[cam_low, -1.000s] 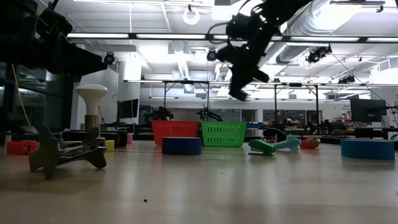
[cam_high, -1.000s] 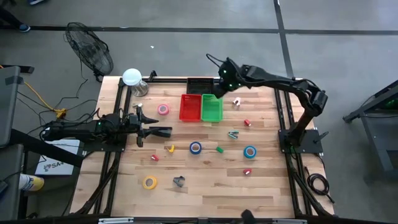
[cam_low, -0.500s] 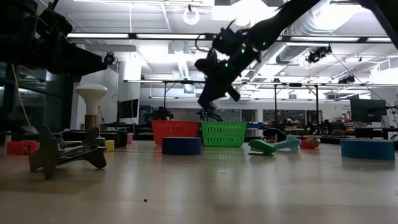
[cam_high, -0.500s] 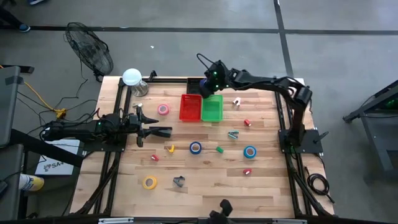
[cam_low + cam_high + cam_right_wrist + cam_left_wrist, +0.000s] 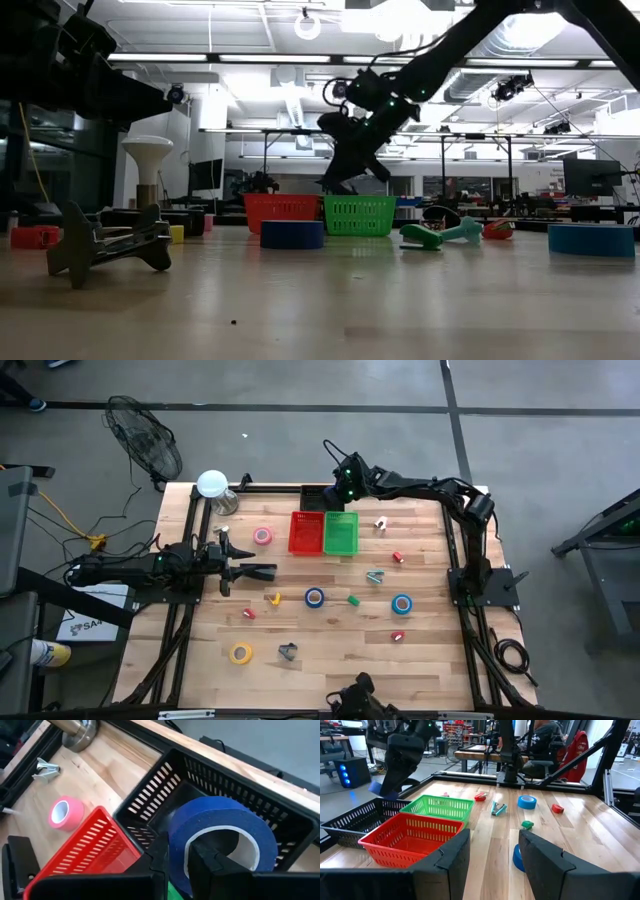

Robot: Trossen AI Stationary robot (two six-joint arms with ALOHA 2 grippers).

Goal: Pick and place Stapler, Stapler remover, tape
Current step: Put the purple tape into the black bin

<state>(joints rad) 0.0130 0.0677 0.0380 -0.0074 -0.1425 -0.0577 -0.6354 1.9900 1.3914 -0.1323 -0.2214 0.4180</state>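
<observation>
A blue tape roll (image 5: 222,837) hangs over the black basket (image 5: 200,780) at the desk's (image 5: 330,660) far edge, clamped through its open centre by the right tool (image 5: 177,862), whose fingers are pressed together on the roll's wall. Red basket (image 5: 305,532) and green basket (image 5: 341,533) stand side by side just in front of the black one, with pink tape (image 5: 262,536), two more blue rolls (image 5: 314,597) and a yellow roll (image 5: 240,653) scattered across the desk. The left tool (image 5: 262,571) waits near the left edge with its fingers apart, holding nothing.
</observation>
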